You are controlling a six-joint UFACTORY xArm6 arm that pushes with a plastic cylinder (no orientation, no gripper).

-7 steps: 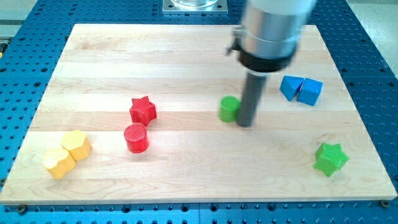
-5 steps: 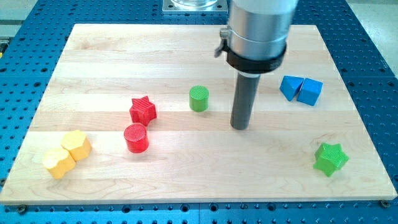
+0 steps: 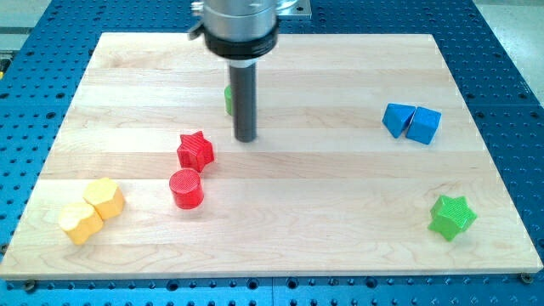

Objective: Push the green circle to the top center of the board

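Observation:
The green circle (image 3: 229, 99) is mostly hidden behind my rod; only a thin green sliver shows at the rod's left side, in the upper middle of the board (image 3: 272, 238). My tip (image 3: 246, 138) rests on the board just below and right of that sliver, close against the block. The rod rises to a metal cylinder at the view's top.
A red star (image 3: 195, 150) and a red circle (image 3: 186, 188) lie below left of the tip. Two yellow blocks (image 3: 92, 209) sit at the lower left. Two blue blocks (image 3: 411, 122) sit at the right. A green star (image 3: 450, 216) is at the lower right.
The rod has swept left and up across the board. The green circle has moved left and up, and is now mostly hidden behind the rod.

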